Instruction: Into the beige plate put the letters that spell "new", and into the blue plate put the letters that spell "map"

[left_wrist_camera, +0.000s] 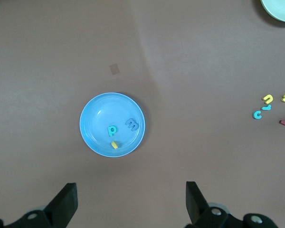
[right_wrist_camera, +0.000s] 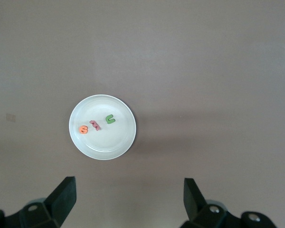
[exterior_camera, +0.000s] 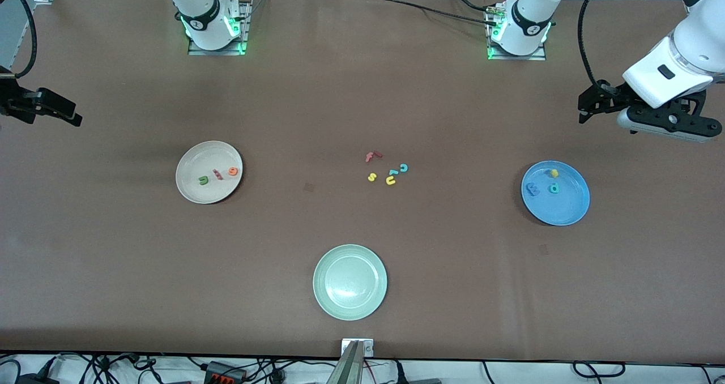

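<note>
1. The right gripper (exterior_camera: 76, 119) hangs in the air over the tabletop (exterior_camera: 362, 89) edge at the right arm's end, fingers (right_wrist_camera: 61, 197) spread wide with nothing between them. This arm appears to be waiting.
2. The beige plate (exterior_camera: 190, 188) sits toward the right arm's end of the tabletop. In it lie the green n (exterior_camera: 203, 180), the pinkish-red w (exterior_camera: 216, 174) and the orange e (exterior_camera: 233, 171), in a short row, close together but apart. In the right wrist view the plate lies straight ahead of the open fingers, well apart from them.
3. The pale green plate (exterior_camera: 350, 307) stands near the middle of the tabletop edge nearest the front camera, with nothing in it.
4. Mid-tabletop lies a loose cluster: a dark red f (exterior_camera: 372, 156), a yellow s (exterior_camera: 371, 176), a yellow u (exterior_camera: 390, 180), a teal l (exterior_camera: 393, 172) and a teal c (exterior_camera: 403, 167). None belongs to either word.
5. The blue plate (exterior_camera: 566, 217) sits toward the left arm's end. It holds the blue m (exterior_camera: 532, 188), the teal p (exterior_camera: 554, 188) and the yellow a (exterior_camera: 554, 173), which lies close to the rim.
6. The left gripper (exterior_camera: 583, 109) hovers over bare tabletop near the left arm's end, fingers (left_wrist_camera: 66, 202) wide and empty; the blue plate lies ahead of them, well apart.
7. Judging by how things lie, both words are sorted and no letter is left to fetch, so neither arm's nearness matters now.
</note>
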